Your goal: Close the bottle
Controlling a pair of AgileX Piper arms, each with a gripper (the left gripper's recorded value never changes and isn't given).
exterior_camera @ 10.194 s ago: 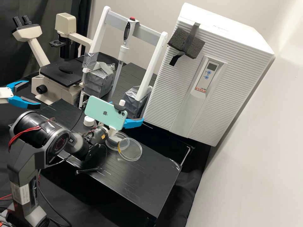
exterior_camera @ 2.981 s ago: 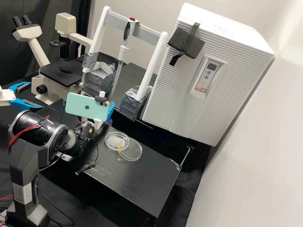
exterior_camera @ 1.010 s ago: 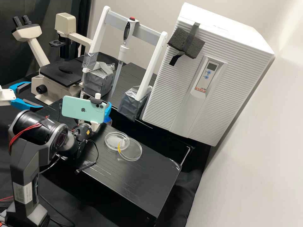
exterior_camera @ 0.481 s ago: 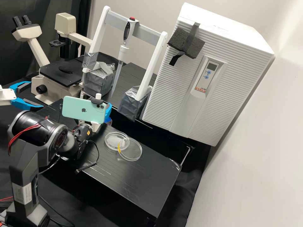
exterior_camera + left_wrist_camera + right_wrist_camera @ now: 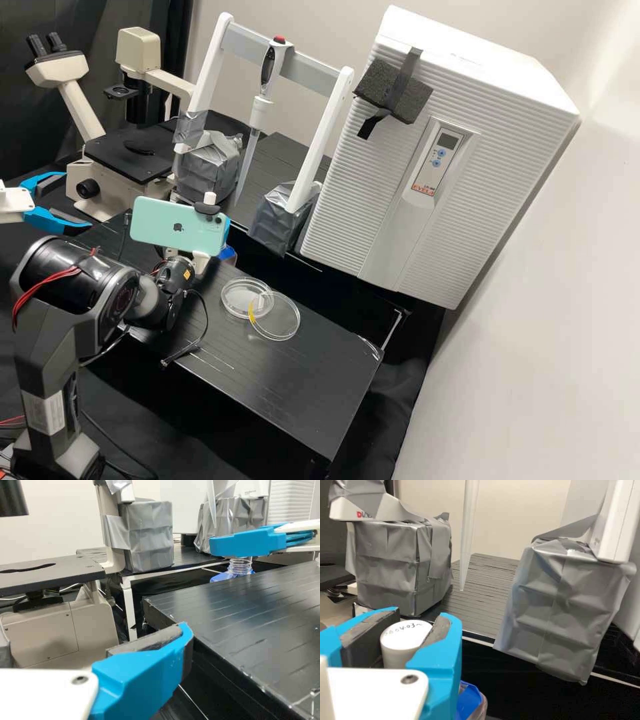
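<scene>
My right gripper (image 5: 400, 625) is shut on a white screw cap (image 5: 406, 639). Just beneath it shows the blue and clear top of the bottle (image 5: 470, 700). In the left wrist view the clear threaded bottle neck (image 5: 240, 565) shows just beyond the black bench's far edge, with the right gripper's blue fingers (image 5: 250, 540) right above it. In the high view the right gripper (image 5: 225, 243) sits under its mint phone camera and hides the bottle. At the far left, off the bench, my left gripper (image 5: 73, 201) stands open and holds nothing; one of its fingers (image 5: 145, 675) shows close up.
Two clear petri dishes (image 5: 247, 297) (image 5: 275, 320) lie mid-bench. A pipette (image 5: 257, 127) hangs in a white stand on tape-wrapped weights (image 5: 400, 565) (image 5: 560, 615), its tip (image 5: 467, 530) just behind the bottle. A microscope (image 5: 113, 167) stands far left, a white appliance (image 5: 440, 153) to the right.
Ten seconds ago the cap lay on the bench; now my right gripper holds it over the bottle. In the last second that gripper shifted slightly. The left arm has hardly moved.
</scene>
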